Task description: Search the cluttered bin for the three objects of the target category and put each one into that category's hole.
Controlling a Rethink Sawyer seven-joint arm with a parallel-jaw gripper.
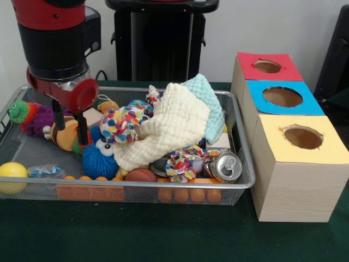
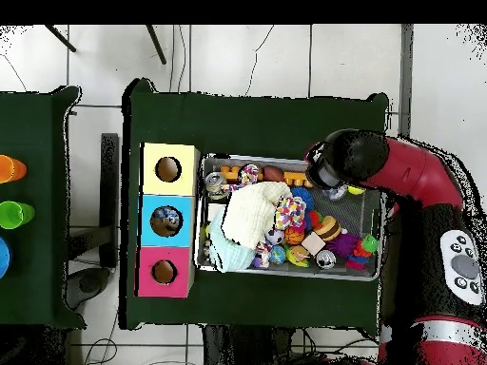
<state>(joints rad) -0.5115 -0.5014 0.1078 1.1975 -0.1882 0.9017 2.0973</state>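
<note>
Red and black robot gripper [image 1: 68, 130], fingers spread empty, hangs over toys at the silver wire-mesh bin's [image 1: 32, 153] left end

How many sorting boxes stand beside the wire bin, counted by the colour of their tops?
Red-topped box: 1
Blue-topped box: 1
Yellow-topped box: 1
Total: 3 boxes, each with one round hole in its top, standing in a row beside the wire bin.
</note>
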